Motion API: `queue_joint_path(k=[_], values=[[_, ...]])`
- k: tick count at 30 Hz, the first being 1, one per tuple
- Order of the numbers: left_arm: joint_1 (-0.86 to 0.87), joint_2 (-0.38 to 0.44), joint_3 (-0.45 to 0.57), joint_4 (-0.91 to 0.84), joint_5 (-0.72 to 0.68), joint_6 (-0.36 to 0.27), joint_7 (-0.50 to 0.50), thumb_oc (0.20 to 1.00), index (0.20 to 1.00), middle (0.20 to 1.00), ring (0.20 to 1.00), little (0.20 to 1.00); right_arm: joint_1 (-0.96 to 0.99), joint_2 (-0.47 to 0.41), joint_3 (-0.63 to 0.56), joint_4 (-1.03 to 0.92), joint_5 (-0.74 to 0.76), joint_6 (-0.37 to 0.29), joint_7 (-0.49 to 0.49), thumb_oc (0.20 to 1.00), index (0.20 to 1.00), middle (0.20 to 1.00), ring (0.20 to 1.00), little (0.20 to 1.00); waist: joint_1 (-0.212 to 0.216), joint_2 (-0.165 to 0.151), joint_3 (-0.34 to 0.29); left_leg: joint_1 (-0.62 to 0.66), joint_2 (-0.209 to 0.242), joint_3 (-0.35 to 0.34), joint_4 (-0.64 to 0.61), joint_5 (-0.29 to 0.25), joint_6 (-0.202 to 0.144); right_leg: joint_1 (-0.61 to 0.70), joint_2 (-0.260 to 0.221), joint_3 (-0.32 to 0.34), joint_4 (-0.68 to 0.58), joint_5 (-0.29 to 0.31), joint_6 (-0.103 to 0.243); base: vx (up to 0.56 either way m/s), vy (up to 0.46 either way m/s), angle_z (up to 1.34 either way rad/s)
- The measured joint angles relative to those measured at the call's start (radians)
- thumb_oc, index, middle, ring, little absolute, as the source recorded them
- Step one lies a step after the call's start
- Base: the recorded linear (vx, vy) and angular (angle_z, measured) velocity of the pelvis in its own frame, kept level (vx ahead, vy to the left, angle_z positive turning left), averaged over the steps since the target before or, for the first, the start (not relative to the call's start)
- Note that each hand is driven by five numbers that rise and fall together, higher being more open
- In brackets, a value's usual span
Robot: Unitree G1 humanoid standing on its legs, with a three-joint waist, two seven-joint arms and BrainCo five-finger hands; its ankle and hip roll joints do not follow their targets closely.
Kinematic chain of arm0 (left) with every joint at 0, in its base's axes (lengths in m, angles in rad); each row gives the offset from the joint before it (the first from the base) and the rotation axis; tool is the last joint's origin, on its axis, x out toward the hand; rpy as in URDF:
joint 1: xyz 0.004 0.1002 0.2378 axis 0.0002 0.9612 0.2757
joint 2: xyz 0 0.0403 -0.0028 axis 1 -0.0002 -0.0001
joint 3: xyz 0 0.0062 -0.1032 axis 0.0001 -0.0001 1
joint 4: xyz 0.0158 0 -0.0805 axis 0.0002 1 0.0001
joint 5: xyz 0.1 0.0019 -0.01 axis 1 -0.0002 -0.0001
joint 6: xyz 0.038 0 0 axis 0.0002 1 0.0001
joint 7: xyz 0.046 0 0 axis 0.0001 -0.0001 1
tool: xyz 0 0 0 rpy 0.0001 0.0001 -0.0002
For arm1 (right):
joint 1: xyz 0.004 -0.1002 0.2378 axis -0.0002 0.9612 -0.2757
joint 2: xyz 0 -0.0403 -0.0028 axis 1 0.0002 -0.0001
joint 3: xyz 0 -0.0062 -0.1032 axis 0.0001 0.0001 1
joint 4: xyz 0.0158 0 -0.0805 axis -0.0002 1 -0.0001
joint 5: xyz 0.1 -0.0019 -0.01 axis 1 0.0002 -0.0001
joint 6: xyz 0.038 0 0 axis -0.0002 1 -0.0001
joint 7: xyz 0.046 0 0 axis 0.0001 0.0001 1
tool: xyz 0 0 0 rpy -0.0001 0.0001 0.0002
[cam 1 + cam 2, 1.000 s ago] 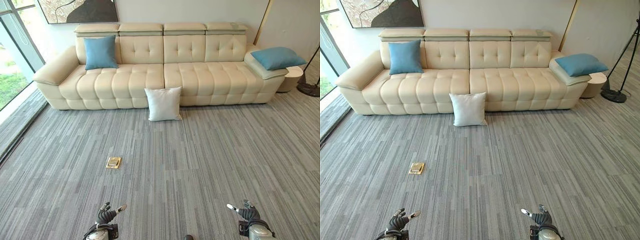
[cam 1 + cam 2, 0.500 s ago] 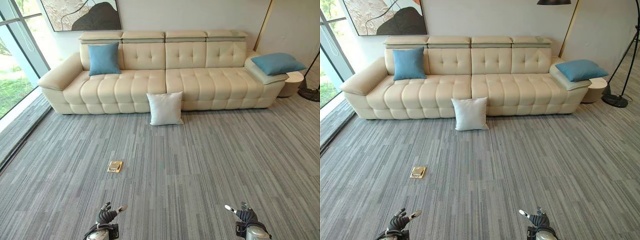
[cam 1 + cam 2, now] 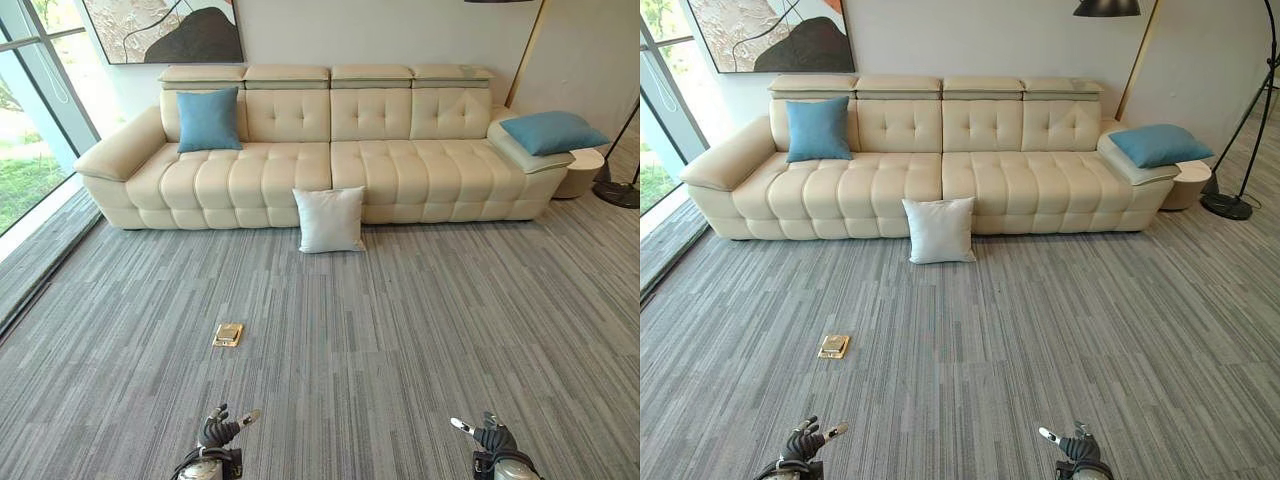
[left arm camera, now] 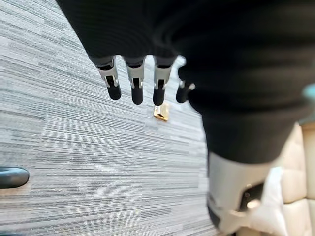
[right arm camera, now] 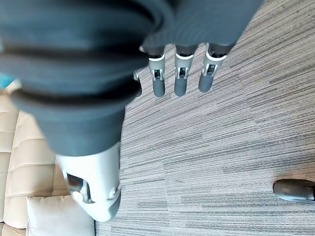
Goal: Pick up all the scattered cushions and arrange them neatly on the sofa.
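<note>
A white cushion (image 3: 331, 219) stands on the grey carpet, leaning against the front of the cream sofa (image 3: 420, 170) near its middle. One blue cushion (image 3: 208, 119) stands upright against the backrest at the sofa's left end. A second blue cushion (image 3: 553, 131) lies on the right armrest. My left hand (image 3: 218, 433) and right hand (image 3: 488, 438) hang low at the near edge, far from the sofa. Both are open with straight fingers (image 4: 135, 91) (image 5: 179, 81) and hold nothing. In the right wrist view the white cushion (image 5: 54, 216) appears beside the sofa front.
A brass floor socket (image 3: 228, 334) sits in the carpet ahead of my left hand. A round side table (image 3: 583, 165) and a floor lamp base (image 3: 1225, 205) stand past the sofa's right end. A tall window (image 3: 30, 120) runs along the left.
The whole picture has shifted, so the camera moved. My hands sit in about the same place in the view. The cushions have not moved.
</note>
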Motion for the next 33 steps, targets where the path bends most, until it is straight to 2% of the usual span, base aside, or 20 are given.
queue_joint_path(k=[9,19,23,24,26,28,29,30,31,32,33], values=[[0.032,0.001,0.002,-0.005,0.0,0.003,0.0,1.0,1.0,1.0,1.0,1.0,0.004,0.0,0.001,0.006,-0.02,0.002,0.002,1.0,1.0,1.0,1.0,1.0,0.001,-0.002,0.008,-0.017,0.0,-0.002,0.0,0.0,-0.001,-0.017,0.0,-0.002,0.0,-0.003,-0.003,0.01,0.022,0.01],[0.056,0.016,0.044,-0.005,0.002,0.006,0.0,1.0,1.0,1.0,1.0,1.0,-0.006,-0.001,0.0,0.001,-0.039,0.02,0.01,1.0,1.0,1.0,1.0,1.0,0.006,-0.012,0.052,-0.053,-0.005,-0.002,0.0,-0.001,0.002,-0.052,-0.005,-0.006,0.001,-0.003,-0.002,0.06,0.113,0.0],[0.031,0.03,0.043,0.011,0.002,0.006,0.0,1.0,1.0,1.0,1.0,1.0,-0.031,-0.002,0.003,-0.005,-0.04,0.02,0.011,1.0,1.0,1.0,1.0,1.0,0.01,-0.02,0.069,-0.093,-0.013,-0.006,0.001,0.009,0.016,-0.094,-0.013,-0.012,0.006,0.006,0.007,0.05,0.139,0.04],[0.016,0.032,0.043,0.01,0.002,0.006,0.0,1.0,1.0,1.0,1.0,1.0,-0.041,-0.002,0.001,-0.005,-0.041,0.02,0.011,1.0,1.0,1.0,1.0,1.0,0.01,-0.022,0.087,-0.101,-0.022,-0.006,0.004,0.01,0.026,-0.113,-0.019,-0.017,0.032,0.02,0.008,0.07,0.215,-0.03],[0.002,0.032,0.043,0.007,0.002,0.006,0.001,1.0,1.0,1.0,1.0,1.0,-0.073,-0.009,0.003,-0.007,-0.043,0.02,0.014,1.0,1.0,1.0,1.0,1.0,0.013,-0.006,0.116,-0.099,-0.007,-0.005,0.007,0.017,0.036,-0.171,-0.024,-0.022,0.157,-0.014,0.042,0.05,0.15,-0.02],[-0.028,0.031,0.04,0.004,0.001,0.006,0.001,1.0,1.0,1.0,1.0,1.0,-0.091,-0.02,0.003,-0.013,-0.057,0.019,0.022,1.0,1.0,1.0,1.0,1.0,0.018,0.014,0.15,-0.095,0.003,-0.005,0.007,0.005,0.056,-0.269,-0.031,-0.024,0.365,-0.03,0.055,0.09,0.037,-0.04],[-0.036,0.033,0.039,-0.001,0.001,0.005,0.001,1.0,1.0,1.0,1.0,1.0,-0.09,-0.023,0.003,-0.029,-0.059,0.019,0.022,1.0,1.0,1.0,1.0,1.0,0.01,0.016,0.16,-0.087,-0.003,-0.011,0.007,0.001,0.06,-0.332,-0.05,-0.024,0.485,-0.045,0.071,0.13,-0.022,0.08],[-0.042,0.038,0.036,-0.004,0.002,0.005,0.002,1.0,1.0,1.0,1.0,1.0,-0.082,-0.021,0.003,-0.044,-0.059,0.018,0.022,1.0,1.0,1.0,1.0,1.0,0.001,0.007,0.169,-0.085,-0.015,-0.027,0.008,-0.001,0.065,-0.385,-0.05,0.019,0.572,-0.113,0.082,0.11,-0.039,0.31],[-0.07,0.044,0.031,-0.012,0.001,0.004,0.005,1.0,1.0,1.0,1.0,1.0,-0.056,-0.011,0.002,-0.044,-0.058,0.02,0.023,1.0,1.0,1.0,1.0,1.0,0.003,-0.004,0.182,-0.086,-0.028,-0.031,0.01,-0.012,0.077,-0.444,-0.059,0.046,0.514,-0.158,0.083,0.28,-0.14,0.29],[-0.073,0.046,0.032,-0.01,0.001,0.005,0.007,1.0,1.0,1.0,1.0,1.0,-0.06,-0.007,0.002,-0.043,-0.059,0.02,0.023,1.0,1.0,1.0,1.0,1.0,0.004,-0.012,0.192,-0.088,-0.034,-0.027,0.011,-0.014,0.08,-0.475,-0.069,0.046,0.429,-0.153,0.085,0.42,-0.228,0.18],[-0.075,0.044,0.032,-0.006,0.0,0.005,0.006,1.0,1.0,1.0,1.0,1.0,-0.058,-0.003,0.001,-0.037,-0.059,0.02,0.021,1.0,1.0,1.0,1.0,1.0,-0.001,-0.016,0.196,-0.085,-0.037,-0.015,0.01,-0.028,0.074,-0.48,-0.08,-0.002,0.256,-0.143,0.095,0.52,-0.272,-0.2]])
